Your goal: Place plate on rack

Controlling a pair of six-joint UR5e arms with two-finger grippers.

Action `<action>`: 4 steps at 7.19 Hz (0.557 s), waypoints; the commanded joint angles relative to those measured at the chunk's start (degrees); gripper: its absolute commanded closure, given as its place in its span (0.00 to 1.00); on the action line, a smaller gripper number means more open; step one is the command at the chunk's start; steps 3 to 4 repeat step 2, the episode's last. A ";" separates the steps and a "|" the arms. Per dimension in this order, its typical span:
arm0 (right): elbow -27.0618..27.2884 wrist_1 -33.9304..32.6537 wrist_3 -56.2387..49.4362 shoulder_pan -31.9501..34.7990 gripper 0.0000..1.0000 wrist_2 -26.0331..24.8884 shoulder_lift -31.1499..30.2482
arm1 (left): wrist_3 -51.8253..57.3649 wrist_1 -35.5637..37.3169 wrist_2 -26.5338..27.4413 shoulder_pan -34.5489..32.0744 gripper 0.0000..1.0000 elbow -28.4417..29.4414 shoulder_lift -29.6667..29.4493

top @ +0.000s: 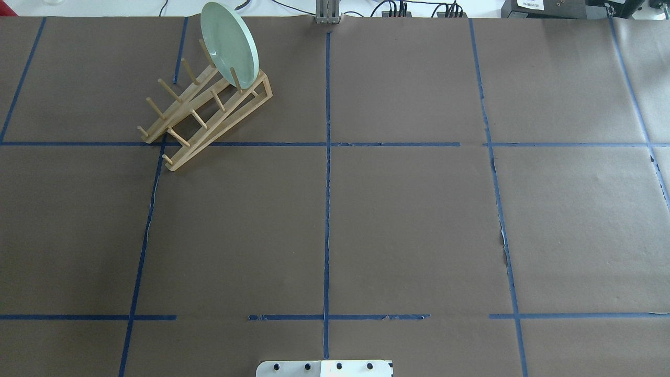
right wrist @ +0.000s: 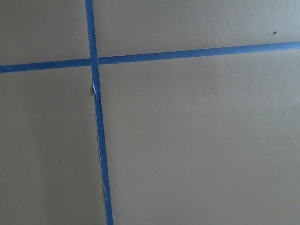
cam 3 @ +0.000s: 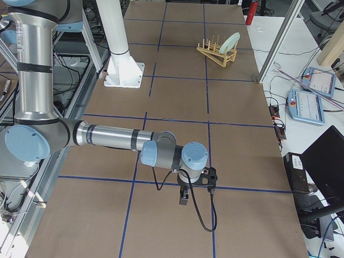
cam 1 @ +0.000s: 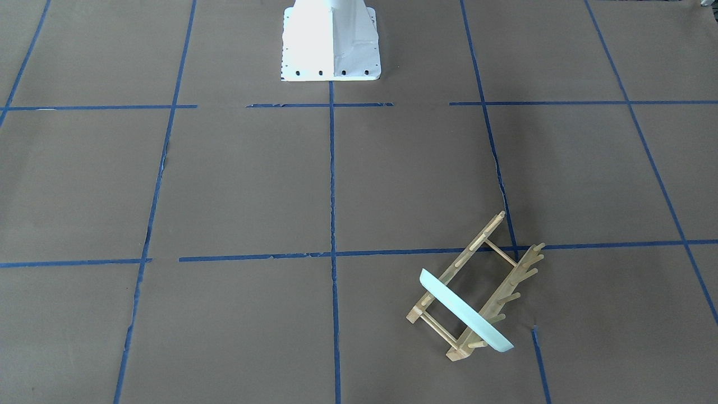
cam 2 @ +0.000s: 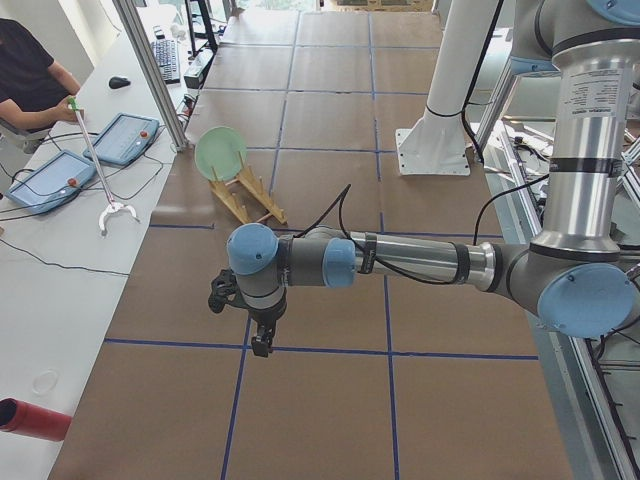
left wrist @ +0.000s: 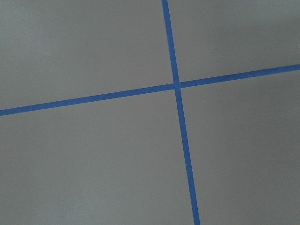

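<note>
**Plate on edge in the rack's end slot**

In the rack, one item only: the plate, standing on its rim between the last pegs at the end farthest from the robot. Near upright, with a slight lean. Other peg slots unfilled.

Rack on the brown-papered table, in the robot's left half and toward the far edge. Near end resting over a crossing of blue tape lines. White robot base well apart from it, at the table's robot-side edge.

Left gripper pointing down above the table near its left end, well away from the rack. Right gripper likewise pointing down near the opposite end. Seen only from the side cameras, so cannot tell whether either pair of jaws is released or clenched. Wrist cameras filled with bare paper and tape crossings alone.

Beyond the far edge, a side bench with an operator, two tablets and a reaching tool.

Rack's long axis diagonal to the tape grid, plate end nearer the table's centre line. Plate set crosswise to that axis, hollow face turned toward the unfilled pegs and the robot.
</note>
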 commanded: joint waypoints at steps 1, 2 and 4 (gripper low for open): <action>0.00 0.00 0.00 0.00 0.00 0.00 0.00 | 0.00 -0.01 0.14 -0.07 0.00 -0.10 -0.29; 0.00 0.00 0.00 0.00 0.00 0.00 0.00 | 0.00 -0.01 0.14 -0.07 0.00 -0.10 -0.20; 0.00 0.00 0.00 0.00 0.00 0.00 0.00 | 0.00 -0.01 0.14 -0.07 0.00 -0.10 -0.20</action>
